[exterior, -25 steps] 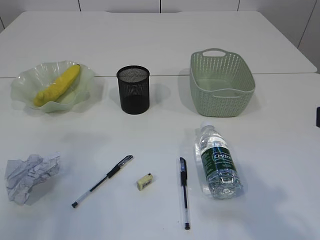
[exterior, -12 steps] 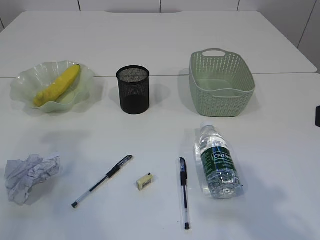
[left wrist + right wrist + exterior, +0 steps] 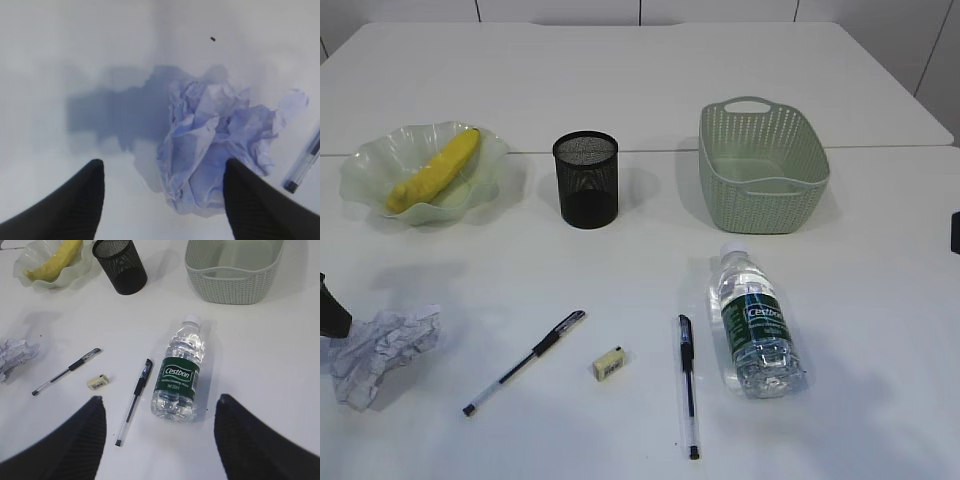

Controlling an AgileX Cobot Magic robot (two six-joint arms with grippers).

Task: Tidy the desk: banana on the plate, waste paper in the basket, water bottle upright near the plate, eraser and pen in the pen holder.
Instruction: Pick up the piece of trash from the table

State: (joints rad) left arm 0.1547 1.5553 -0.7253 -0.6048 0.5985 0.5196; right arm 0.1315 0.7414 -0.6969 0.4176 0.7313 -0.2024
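Observation:
A yellow banana (image 3: 433, 170) lies in the pale green plate (image 3: 360, 160) at the back left. Crumpled waste paper (image 3: 380, 352) sits at the front left. My left gripper (image 3: 164, 162) hangs open just above the paper (image 3: 215, 140), which lies nearer its right finger; only a dark tip of that gripper (image 3: 332, 315) shows in the exterior view. The water bottle (image 3: 757, 322) lies on its side. My right gripper (image 3: 160, 398) is open, high above the bottle (image 3: 179, 375). Two pens (image 3: 524, 361) (image 3: 688, 383) and a small eraser (image 3: 608, 364) lie between paper and bottle.
The black mesh pen holder (image 3: 587, 195) stands at the back centre. A green basket (image 3: 765, 185) stands to its right with nothing showing inside it. A dark bit of the right arm (image 3: 955, 232) shows at the right edge.
My left gripper has come into the exterior view at the left edge, right beside the waste paper. The objects on the table have not moved.

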